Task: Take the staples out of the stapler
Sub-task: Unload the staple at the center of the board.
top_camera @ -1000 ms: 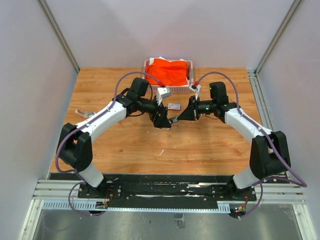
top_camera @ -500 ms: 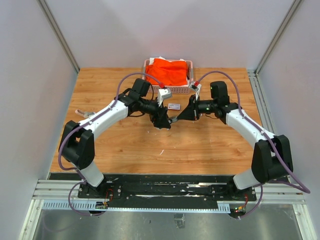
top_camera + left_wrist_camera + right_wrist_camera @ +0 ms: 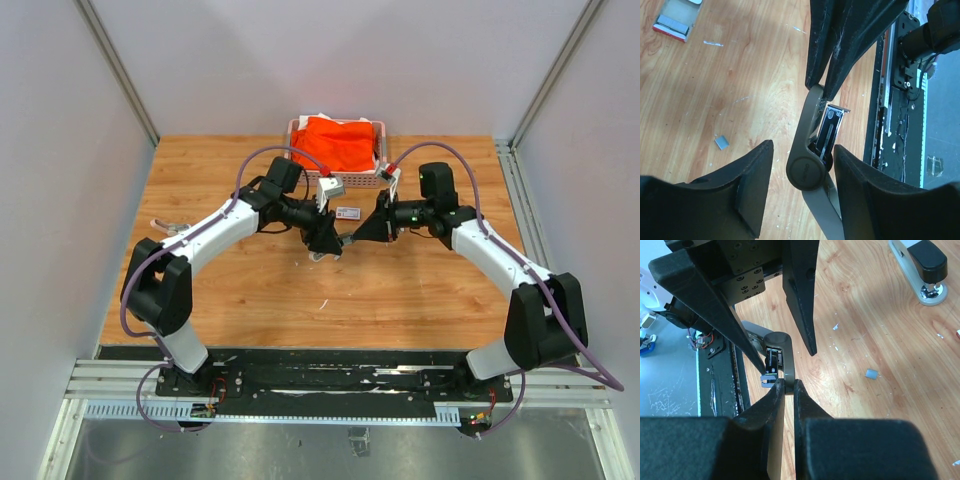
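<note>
Wood-grain counter (image 3: 250, 290) carries the scene. The left arm (image 3: 215, 232) and right arm (image 3: 490, 250) bow inward from its near edge, and their tips meet at mid-counter.

The right pincer (image 3: 789, 386) is clenched on the thin grey upper arm of the stapler (image 3: 805, 170). The left pincer (image 3: 802, 147) straddles the stapler's round hinge end, part-spread. One finger sits just beside the hinge and the other stands apart, so it grips nothing.

The silvery magazine (image 3: 832, 122) stands swung away from the grey upper arm; whether staples sit in it cannot be told. Loose staples (image 3: 721, 143) lie on the counter near the pincers, a small grey block and thin slivers.

Beyond the pincers lies a white box (image 3: 348, 212) with a red label, then a basket (image 3: 345, 183) of orange cloth (image 3: 335, 143). A second stapler (image 3: 920, 267) rests on the wood, well apart from the pincers.
</note>
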Robot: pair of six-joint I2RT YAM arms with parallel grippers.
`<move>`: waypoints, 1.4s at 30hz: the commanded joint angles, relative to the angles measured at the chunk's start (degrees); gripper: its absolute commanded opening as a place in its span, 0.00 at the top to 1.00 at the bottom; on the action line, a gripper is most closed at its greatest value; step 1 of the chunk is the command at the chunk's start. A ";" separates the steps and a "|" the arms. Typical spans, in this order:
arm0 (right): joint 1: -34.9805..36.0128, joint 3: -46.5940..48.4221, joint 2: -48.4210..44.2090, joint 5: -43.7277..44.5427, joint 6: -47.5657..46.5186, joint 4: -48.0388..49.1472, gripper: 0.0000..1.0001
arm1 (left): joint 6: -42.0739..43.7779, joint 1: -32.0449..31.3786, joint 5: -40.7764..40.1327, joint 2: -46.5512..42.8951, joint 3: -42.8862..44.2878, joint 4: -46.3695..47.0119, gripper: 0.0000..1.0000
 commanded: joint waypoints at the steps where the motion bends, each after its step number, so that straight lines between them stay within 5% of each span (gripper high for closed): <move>1: 1.27 0.61 -1.72 0.72 -1.69 -0.80 1.00 | -1.01 0.31 1.11 0.19 1.76 0.60 0.46; 5: 1.26 0.84 -1.29 1.43 -1.84 -1.42 0.99 | -1.02 0.31 0.96 0.19 1.70 0.64 0.47; 16: 1.27 1.13 -1.16 1.44 -2.48 -2.14 0.99 | -0.32 0.36 0.86 1.03 2.35 -0.60 0.73; 23: 1.36 1.04 -1.19 0.54 -1.30 -1.01 0.99 | -0.09 0.31 0.46 0.79 2.28 -0.79 0.75; 29: 1.21 1.56 -0.89 1.71 -0.90 -1.44 0.74 | 0.73 0.40 -3.06 -0.29 1.71 -0.54 0.76; 42: -1.67 2.69 0.07 9.51 -1.27 -4.56 0.64 | 9.79 0.98 -23.63 -4.32 -2.04 -1.31 0.80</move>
